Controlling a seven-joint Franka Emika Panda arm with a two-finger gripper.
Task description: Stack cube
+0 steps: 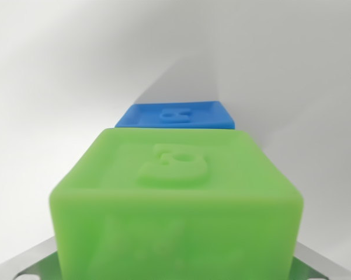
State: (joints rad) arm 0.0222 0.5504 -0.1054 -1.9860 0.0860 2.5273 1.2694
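The glossy green plastic cube filled the near view, apparently carried though the jaws' state was hidden, the embossed blue plastic cube beyond it unstacked.

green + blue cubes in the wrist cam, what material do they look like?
Green cube: likely moulded plastic, slightly translucent with a soft sheen, rounded edges and an embossed figure on top. Blue cube: looks like the same plastic, opaque, more matte, also embossed. Neither can be confirmed by sight alone.
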